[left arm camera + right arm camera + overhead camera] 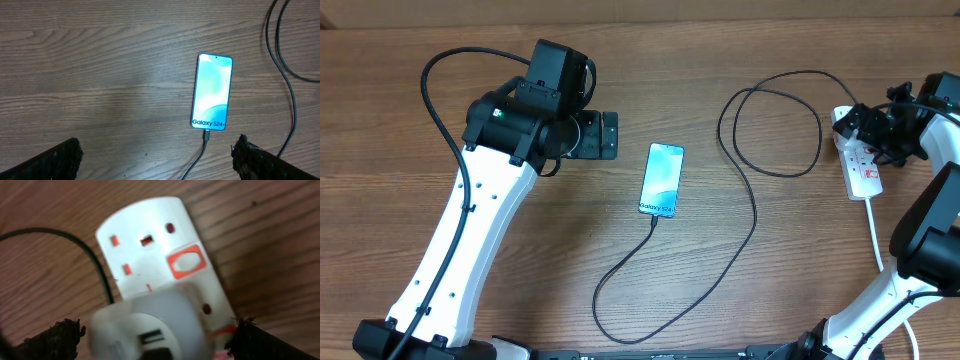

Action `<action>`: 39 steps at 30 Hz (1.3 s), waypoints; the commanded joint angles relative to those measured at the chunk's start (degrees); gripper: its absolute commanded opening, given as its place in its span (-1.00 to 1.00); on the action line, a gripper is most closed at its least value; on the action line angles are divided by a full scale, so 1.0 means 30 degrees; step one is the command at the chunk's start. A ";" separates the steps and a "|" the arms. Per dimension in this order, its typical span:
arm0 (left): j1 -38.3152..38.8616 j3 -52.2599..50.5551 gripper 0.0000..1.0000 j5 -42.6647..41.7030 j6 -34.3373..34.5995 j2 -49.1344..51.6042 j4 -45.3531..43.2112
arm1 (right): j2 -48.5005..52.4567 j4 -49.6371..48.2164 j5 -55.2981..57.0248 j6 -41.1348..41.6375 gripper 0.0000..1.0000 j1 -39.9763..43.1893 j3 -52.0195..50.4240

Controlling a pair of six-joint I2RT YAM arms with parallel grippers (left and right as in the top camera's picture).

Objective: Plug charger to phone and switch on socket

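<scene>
Slim rectangular phone point(661, 180) lies on grained wooden table point(550, 270), thin charger point(756, 222) looping.

A brown wood-grain table point(400, 60) fills every view, its grain running left to right. The light is soft and even, leaving a pale sheen on bare wood.

Open lane: bare table point(570, 230) at lower centre, left of the phone point(662, 180). The charger point(756, 215) cable leaves the phone's bottom edge, loops low, climbs the right side and coils at upper right-centre, so approach from the right crosses cable. Left gripper point(609, 135), jaws wide, hangs just left of the phone's top. The socket point(861, 168) at far right is crowded, with the right gripper point(157, 337) spread over it and a white cord point(875, 235) trailing down.
</scene>
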State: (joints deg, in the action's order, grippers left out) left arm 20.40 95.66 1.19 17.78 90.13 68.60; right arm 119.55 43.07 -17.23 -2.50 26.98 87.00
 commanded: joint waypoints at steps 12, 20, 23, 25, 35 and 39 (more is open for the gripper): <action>-0.0044 0.0153 0.99 0.0240 -0.0364 0.0095 -0.0007 | 0.0168 0.0816 -0.2594 -0.0328 1.00 -0.0080 -0.0474; -0.0044 0.0153 0.99 0.0240 -0.0364 0.0095 -0.0007 | 0.0168 0.1042 -0.4350 -0.0845 1.00 -0.0080 -0.0474; -0.0044 0.0153 0.99 0.0240 -0.0364 0.0102 -0.0007 | 0.0168 0.1129 -0.4517 -0.0838 1.00 -0.0080 -0.0474; -0.0044 0.0153 0.99 0.0240 -0.0364 0.0102 -0.0007 | 0.0168 0.1231 -0.4517 -0.0845 1.00 -0.0080 -0.0474; -0.0044 0.0153 0.99 0.0240 -0.0364 0.0102 -0.0007 | 0.0160 0.1129 -0.2543 -0.0678 0.98 0.0022 0.0291; -0.0044 0.0153 0.99 0.0240 -0.0364 0.0102 -0.0007 | 0.0153 0.1581 -0.2550 -0.0685 0.98 0.0138 0.0947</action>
State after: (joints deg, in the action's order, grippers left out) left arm 20.43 95.66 1.19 17.76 90.13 68.60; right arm 119.52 46.96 -22.46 -5.54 28.47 88.12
